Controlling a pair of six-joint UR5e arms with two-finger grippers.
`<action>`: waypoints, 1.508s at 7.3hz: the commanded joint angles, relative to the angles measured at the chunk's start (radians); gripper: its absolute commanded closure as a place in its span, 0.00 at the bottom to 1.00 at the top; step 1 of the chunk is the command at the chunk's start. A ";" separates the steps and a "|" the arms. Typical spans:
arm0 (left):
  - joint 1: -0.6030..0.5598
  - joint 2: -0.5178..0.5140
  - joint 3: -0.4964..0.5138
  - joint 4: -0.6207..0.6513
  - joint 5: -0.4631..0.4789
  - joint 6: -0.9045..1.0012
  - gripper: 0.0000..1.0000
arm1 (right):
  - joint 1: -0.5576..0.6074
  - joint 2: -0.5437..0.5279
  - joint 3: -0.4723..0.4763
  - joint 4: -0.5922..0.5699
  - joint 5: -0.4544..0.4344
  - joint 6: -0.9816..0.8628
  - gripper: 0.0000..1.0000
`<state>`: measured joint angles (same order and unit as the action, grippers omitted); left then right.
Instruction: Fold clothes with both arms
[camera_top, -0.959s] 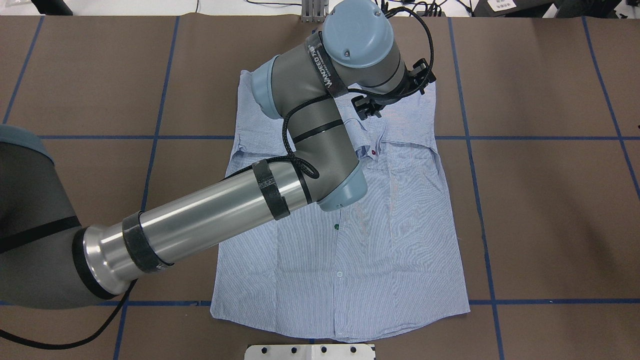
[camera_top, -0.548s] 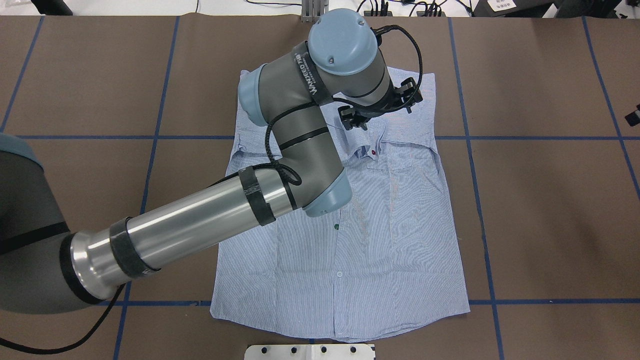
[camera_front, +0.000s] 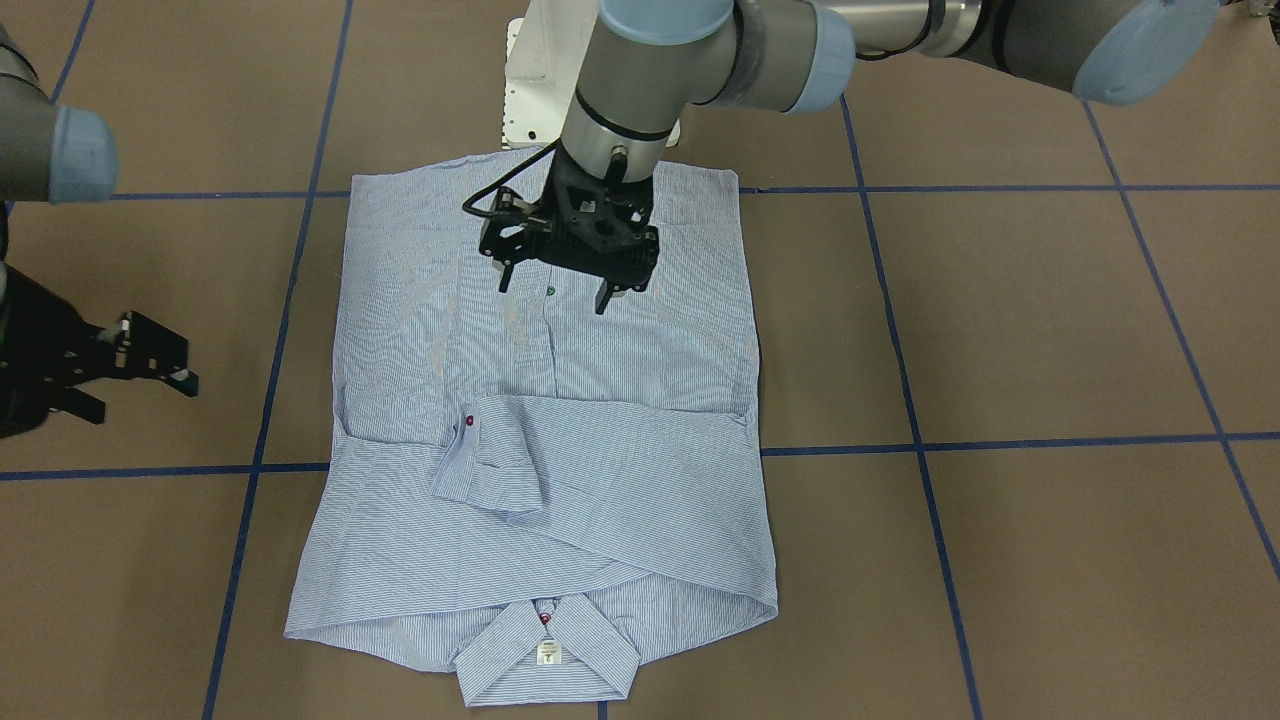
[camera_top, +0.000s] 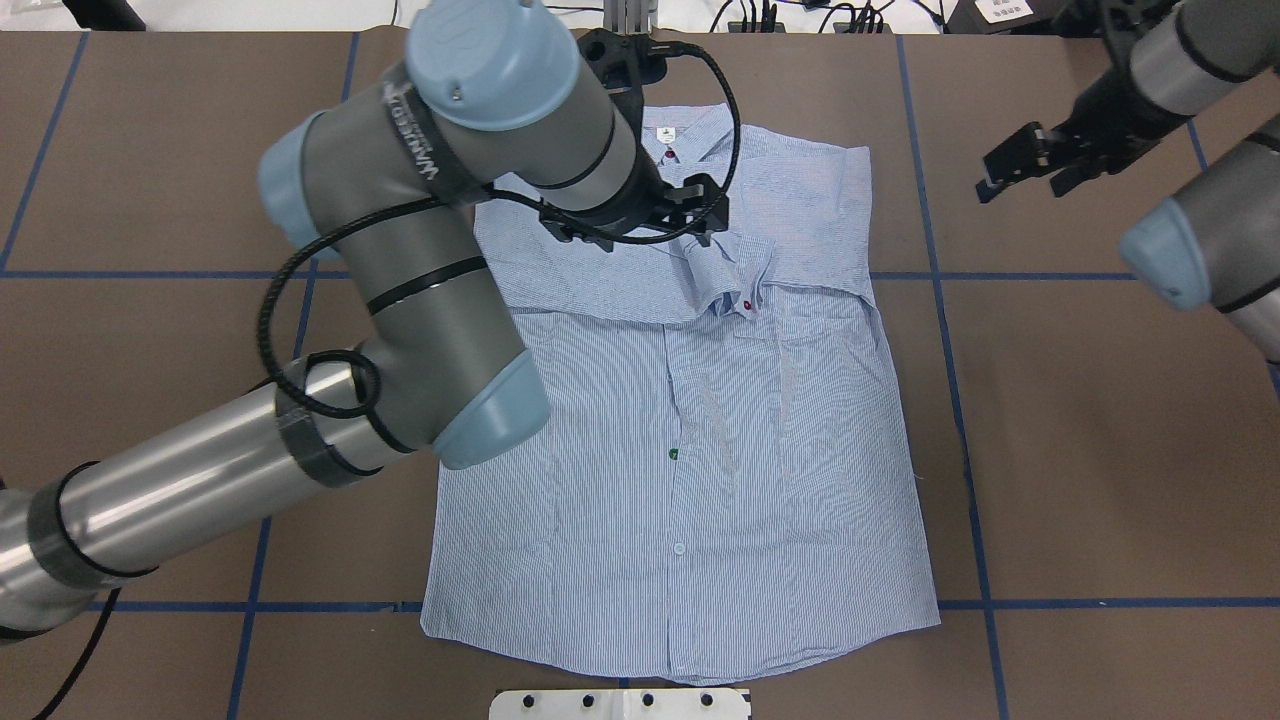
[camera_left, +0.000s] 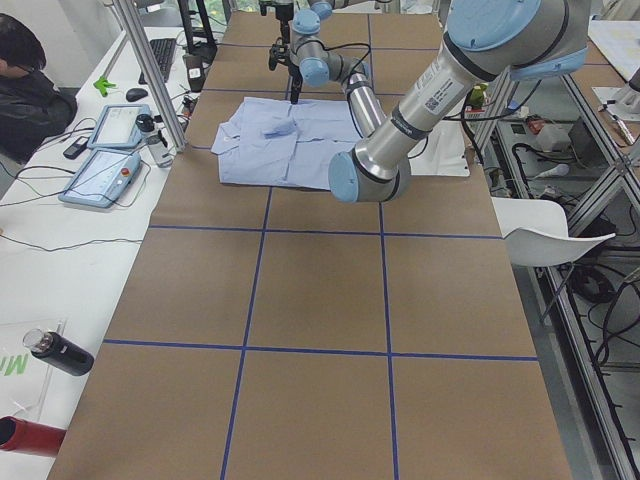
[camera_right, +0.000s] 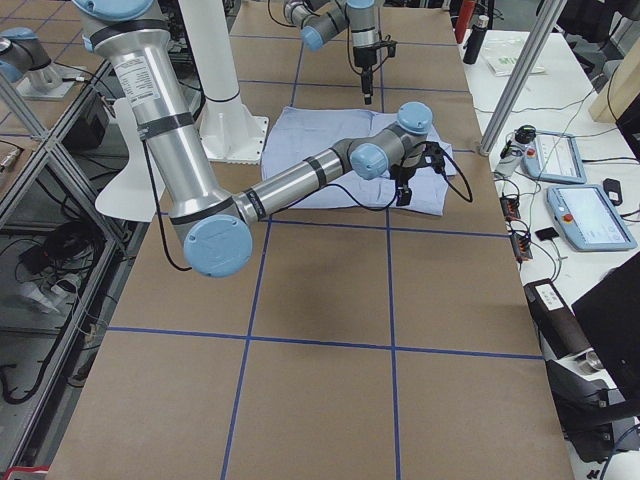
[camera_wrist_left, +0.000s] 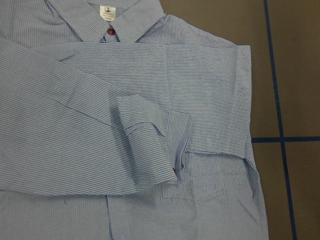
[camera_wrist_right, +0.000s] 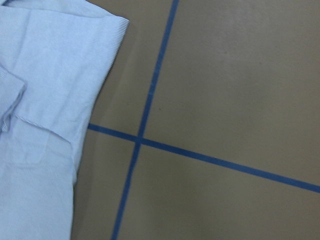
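The shirt (camera_top: 760, 480) lies flat in the middle of the desk (camera_top: 1100, 420), collar far, sleeves crossed over its chest, apparently ready for a body fold. The left gripper (camera_front: 553, 292) hovers above it, spread and empty. The right gripper (camera_top: 1022, 178), also released, moves in toward the shirt over bare desk to the right.

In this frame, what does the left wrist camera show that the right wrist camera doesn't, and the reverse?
Left wrist only: the collar, its white label and the red button under it. Right wrist only: no object of its own, just a wider stretch of bare table. Both: the striped shirt with its folded edge, and a blue tape crossing on that table.
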<state>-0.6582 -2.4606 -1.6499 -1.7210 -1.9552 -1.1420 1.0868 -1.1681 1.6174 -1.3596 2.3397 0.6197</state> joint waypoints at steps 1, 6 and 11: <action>-0.020 0.086 -0.126 0.018 -0.010 0.053 0.00 | -0.117 0.141 -0.214 0.230 -0.118 0.223 0.08; -0.020 0.086 -0.157 0.035 -0.010 0.045 0.00 | -0.284 0.294 -0.412 0.356 -0.316 0.445 0.32; -0.021 0.086 -0.165 0.035 -0.010 0.045 0.00 | -0.332 0.291 -0.413 0.356 -0.375 0.488 0.49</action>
<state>-0.6795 -2.3736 -1.8143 -1.6859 -1.9650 -1.0968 0.7590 -0.8767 1.2039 -1.0033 1.9716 1.1006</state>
